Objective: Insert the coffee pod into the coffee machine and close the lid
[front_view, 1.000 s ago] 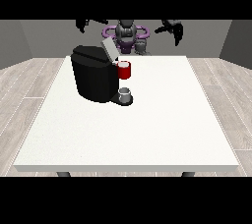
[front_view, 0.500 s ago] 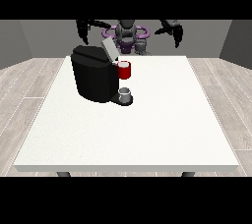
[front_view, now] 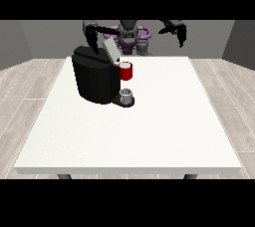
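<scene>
So the coffee pod can't be picked out for sure. A small grey thing [front_view: 127, 93] is seen sitting on the dark base at the front of the coffee machine [front_view: 97, 76], right under the red thing at the machine [front_view: 125, 71], but whether that's the pod can't be told.

The machine itself is a chunky black block parked on the counter [front_view: 149, 131] toward the far-left part, closer to the far edge than the near one. Its lid [front_view: 110, 50] is seen tipped up, a pale grey flap slanting up and to the left, so it isn't closed yet. The red thing is stuck out on the machine's right-facing side, just below the lid's hinge end.

The hand at the view's left [front_view: 91, 37] is held up above the back of the machine, near the far-left of the counter, with the forearm angled down from the shoulder and the dark fingers pointed downward. Nothing is seen between them; whether they're spread or curled can't really be told.

The hand at the view's right [front_view: 180, 33] is hung in the air past the far edge, well apart from the machine, fingers drooped down and relaxed-looking, nothing held.
</scene>
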Controlling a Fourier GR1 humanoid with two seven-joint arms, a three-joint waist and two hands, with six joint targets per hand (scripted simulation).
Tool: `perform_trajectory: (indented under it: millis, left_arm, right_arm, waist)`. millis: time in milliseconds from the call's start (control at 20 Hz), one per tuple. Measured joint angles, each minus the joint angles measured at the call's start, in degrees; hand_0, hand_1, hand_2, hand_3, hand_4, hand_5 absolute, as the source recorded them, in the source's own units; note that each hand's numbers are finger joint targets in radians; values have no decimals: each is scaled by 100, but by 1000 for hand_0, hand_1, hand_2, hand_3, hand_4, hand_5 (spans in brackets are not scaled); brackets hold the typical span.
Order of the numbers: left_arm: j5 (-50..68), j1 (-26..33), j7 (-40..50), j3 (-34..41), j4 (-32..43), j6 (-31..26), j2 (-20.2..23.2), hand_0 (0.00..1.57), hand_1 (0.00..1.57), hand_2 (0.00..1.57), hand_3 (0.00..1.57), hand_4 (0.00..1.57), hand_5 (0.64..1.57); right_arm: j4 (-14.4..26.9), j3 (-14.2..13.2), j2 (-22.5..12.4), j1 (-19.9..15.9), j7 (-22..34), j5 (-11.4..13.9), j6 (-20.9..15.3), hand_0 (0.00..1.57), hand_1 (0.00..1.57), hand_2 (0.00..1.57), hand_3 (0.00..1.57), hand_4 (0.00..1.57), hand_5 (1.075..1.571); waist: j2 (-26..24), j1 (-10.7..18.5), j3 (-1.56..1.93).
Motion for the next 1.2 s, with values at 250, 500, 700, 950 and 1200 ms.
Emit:
perform_trajectory:
  millis: [250,500,700,950,1200]
  left_arm:
    - [81,127,120,-27,-426,125,55,0,0,0,0,309,1571]
    - [138,184,84,68,-519,167,267,0,0,0,0,352,1571]
    - [132,181,41,97,-552,237,368,0,0,0,0,346,1571]
    - [104,211,191,-47,-673,316,288,0,0,0,0,363,1571]
    - [78,221,194,-174,-753,325,230,0,0,0,0,330,1571]
  right_arm:
    - [196,116,-15,-252,-202,78,79,0,0,0,0,0,1571]
    - [246,243,57,-463,-244,156,56,0,0,0,0,166,1571]
    - [336,247,20,-750,-247,172,79,0,0,0,0,127,1571]
    - [454,287,-92,-1006,-161,263,116,0,0,0,0,119,1571]
    - [532,358,-187,-1315,49,419,68,0,0,0,0,0,1571]
  waist:
    - [238,-57,-3]
    - [378,-192,-13]
    - [546,-207,-9]
    - [615,-133,9]
    - [702,-2,27]
